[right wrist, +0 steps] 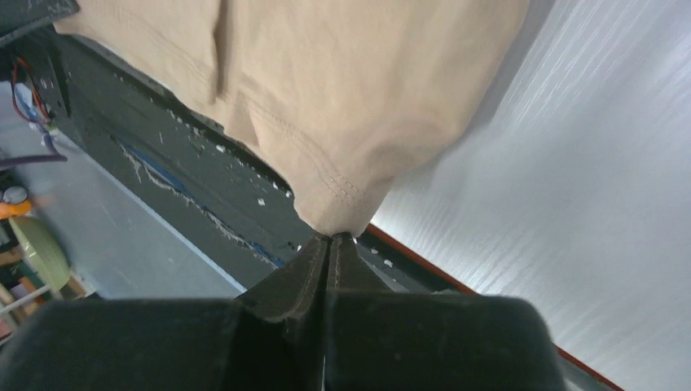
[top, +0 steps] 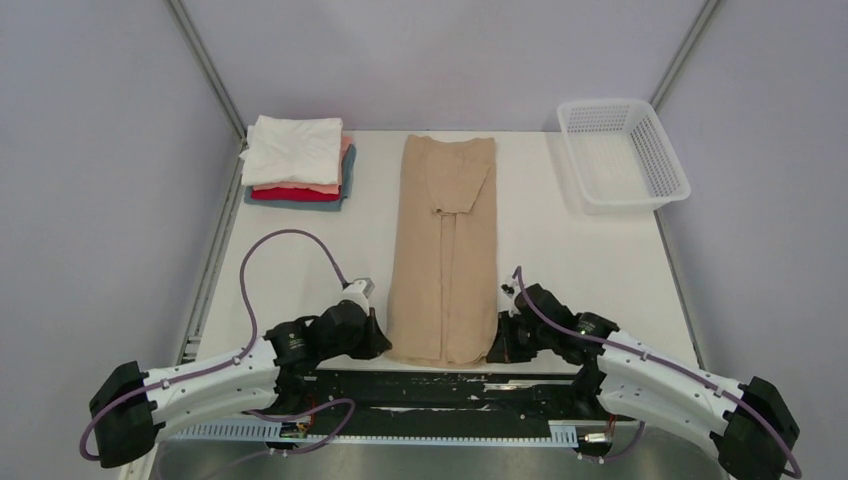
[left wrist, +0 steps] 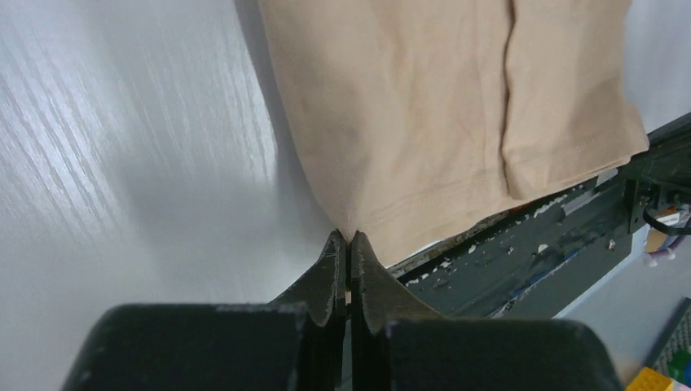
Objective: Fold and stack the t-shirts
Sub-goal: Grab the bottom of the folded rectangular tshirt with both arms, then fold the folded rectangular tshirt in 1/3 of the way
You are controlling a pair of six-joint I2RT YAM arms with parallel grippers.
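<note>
White desk (top: 560, 250) with grey walls around it, so a pretty bare setup. The tan shirt (top: 445, 250) lies in the middle as a long narrow strip running from 12 to 6 o'clock, sides and sleeves already folded in. At about 10 o'clock sits the stack of folded shirts (top: 297, 165), white on top with pink, red and blue-grey under it.

I'd say the lengthwise folds are done; the crosswise fold and the move onto the stack are what's left.

The left end effector (left wrist: 349, 238) is clamped on the shirt's near-left hem corner and the right end effector (right wrist: 332, 238) on the near-right one.

That hem sits right at the desk's 6 o'clock edge, just short of the black rail (top: 430, 385). Bare desk flanks the strip, and the basket (top: 622, 152) at 2 o'clock is well apart.
</note>
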